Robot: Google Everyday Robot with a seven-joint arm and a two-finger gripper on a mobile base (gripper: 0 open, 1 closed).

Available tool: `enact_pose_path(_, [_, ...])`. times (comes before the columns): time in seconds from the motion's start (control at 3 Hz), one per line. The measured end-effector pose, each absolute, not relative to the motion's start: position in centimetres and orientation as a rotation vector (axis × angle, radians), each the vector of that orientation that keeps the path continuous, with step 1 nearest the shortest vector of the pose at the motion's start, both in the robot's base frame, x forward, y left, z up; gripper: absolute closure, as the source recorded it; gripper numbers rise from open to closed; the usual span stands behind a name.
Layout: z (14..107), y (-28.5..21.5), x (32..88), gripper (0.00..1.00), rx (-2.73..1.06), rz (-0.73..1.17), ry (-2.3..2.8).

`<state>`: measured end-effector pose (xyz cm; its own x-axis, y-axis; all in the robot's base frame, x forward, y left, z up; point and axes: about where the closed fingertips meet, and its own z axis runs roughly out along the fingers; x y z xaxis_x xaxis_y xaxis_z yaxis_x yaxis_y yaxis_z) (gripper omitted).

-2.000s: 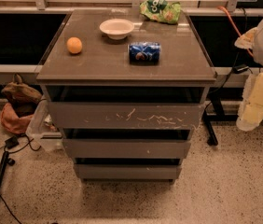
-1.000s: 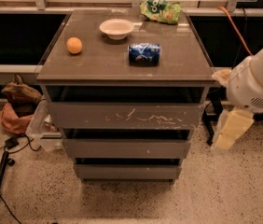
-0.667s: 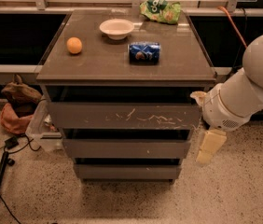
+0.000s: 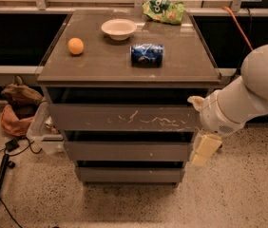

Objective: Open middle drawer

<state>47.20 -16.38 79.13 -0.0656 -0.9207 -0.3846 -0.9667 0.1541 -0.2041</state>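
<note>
The middle drawer (image 4: pixel 124 151) is a plain grey front with a few white specks, under the taller scratched top front (image 4: pixel 124 118) and above the shortest bottom front (image 4: pixel 129 175). All three look closed. My gripper (image 4: pixel 201 150) hangs from the white arm (image 4: pixel 248 99) at the cabinet's right side, level with the middle drawer's right end and close to it.
On the cabinet top (image 4: pixel 96 65) lie an orange (image 4: pixel 75 46), a white bowl (image 4: pixel 119 28), a blue can (image 4: pixel 147 54) on its side and a green chip bag (image 4: pixel 165 9). A brown bag (image 4: pixel 17 106), a plastic bin (image 4: pixel 41 132) and cables sit on the floor at left.
The arm has swung in from the right and come down, bringing the gripper from beside the cabinet to the middle drawer's right end. The drawers have not moved.
</note>
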Motion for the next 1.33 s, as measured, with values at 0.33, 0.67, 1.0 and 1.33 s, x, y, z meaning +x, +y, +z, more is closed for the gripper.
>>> enact_pose_path(0.33, [73.9, -13.0, 48.1, 0.00, -1.733, 0.253, 1.974])
enact_pose_path(0.67, [68.5, -8.9, 49.5, 0.00, -1.675, 0.317, 1.935])
enact_pose_path(1.0, [68.8, -8.7, 51.4, 0.00, -1.615, 0.262, 1.908])
enact_pose_path(1.33, [68.8, -8.7, 51.4, 0.00, -1.615, 0.263, 1.908])
